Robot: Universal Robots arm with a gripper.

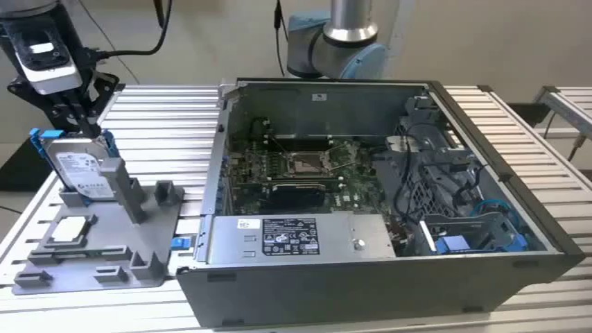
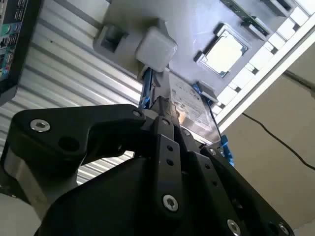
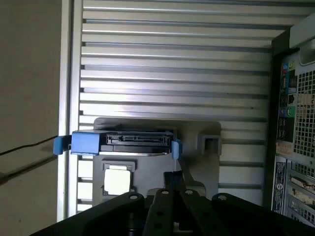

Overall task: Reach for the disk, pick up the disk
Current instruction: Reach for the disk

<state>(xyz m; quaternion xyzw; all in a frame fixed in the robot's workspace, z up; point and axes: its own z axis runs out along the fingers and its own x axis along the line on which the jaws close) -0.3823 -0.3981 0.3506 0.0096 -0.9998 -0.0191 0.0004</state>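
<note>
Gripper [image 1: 86, 126] and disk [image 1: 82, 166] are seen very close together at the exterior view's left. The gripper is set right at the disk's upper edge, and contact cannot be confirmed. How far the gripper is open, and whether anything is held, cannot be told from these views.

The disk is stood on edge in a grey holder [image 1: 125, 236] on the slatted table [image 1: 166, 118], well apart from the open computer case [image 1: 370, 208]. Its blue bracket [image 3: 86, 142] is seen along the top edge in the first wrist view.

Several risks are judged likely. The gripper appears to be lined up nearer one end of the top edge than the middle. If the disk is taken there, it may be tipped and jammed in its slot as it is raised. If the plastic bracket is pinched instead of the metal body, it may be flexed and the disk let slip. If the disk binds, the holder may be dragged or lifted with it, and the chip [image 1: 72, 230] lying flat on the same holder may be shaken loose.
</note>
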